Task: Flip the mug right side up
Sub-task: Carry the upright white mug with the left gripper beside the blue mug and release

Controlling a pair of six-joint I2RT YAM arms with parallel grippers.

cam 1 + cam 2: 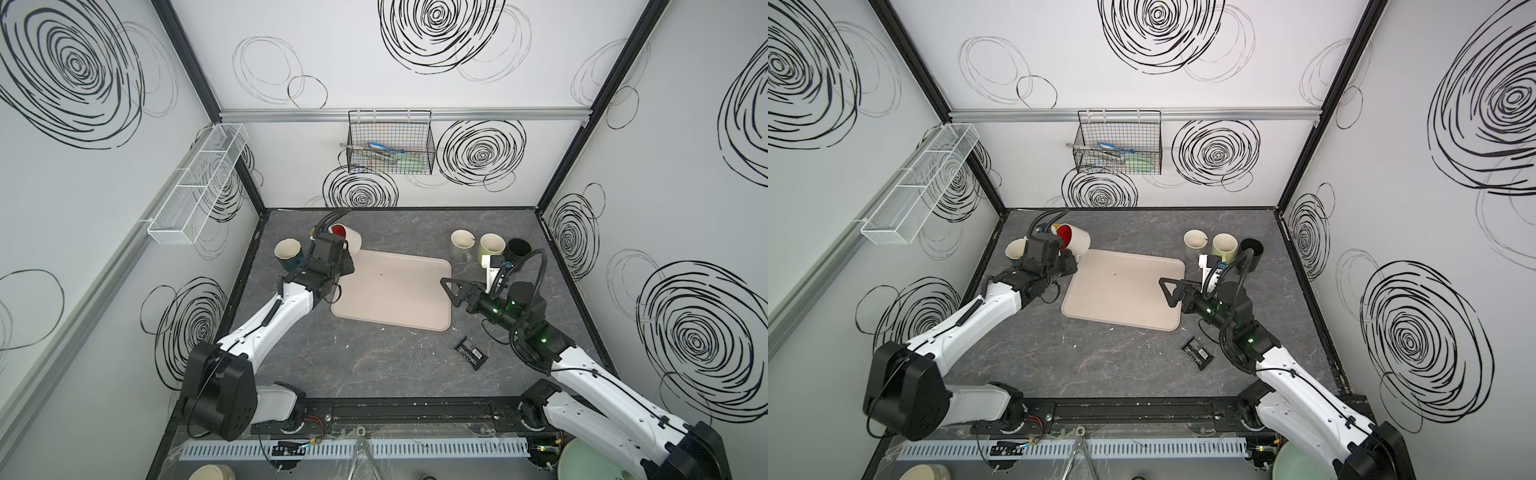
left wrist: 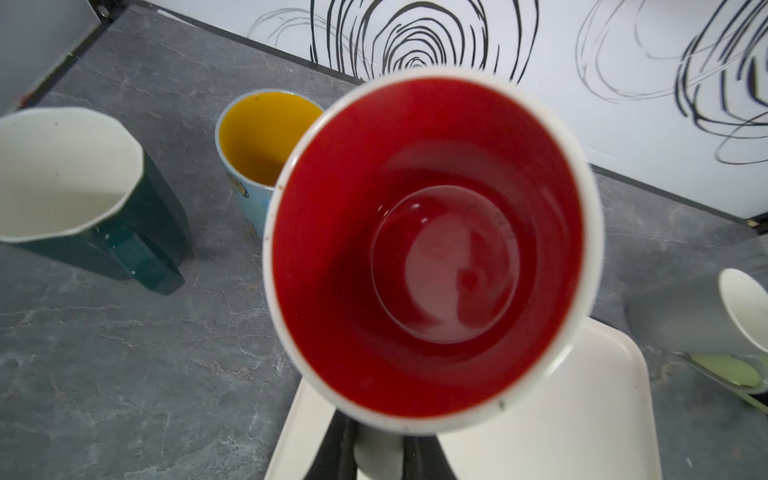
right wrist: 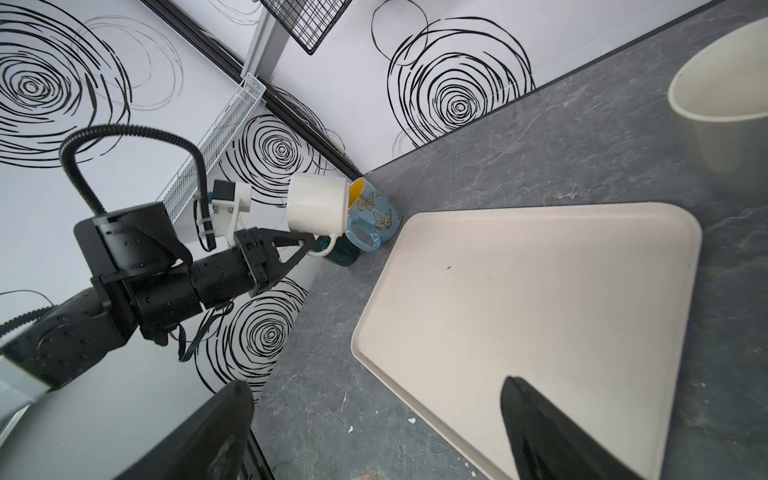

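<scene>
Pinching the handle of the white red-lined mug, our left gripper is clamped tight, and we see the mug hanging tipped on its side right ahead of it, mouth facing back at the wrist. Just under the gripper lies a corner of the beige tray. Further out stand a butterfly mug and a dark green mug, both upright. Our right gripper is spread wide and empty at the tray's edge; off to its side stand a cream mug, a pale green mug and a black cup.
</scene>
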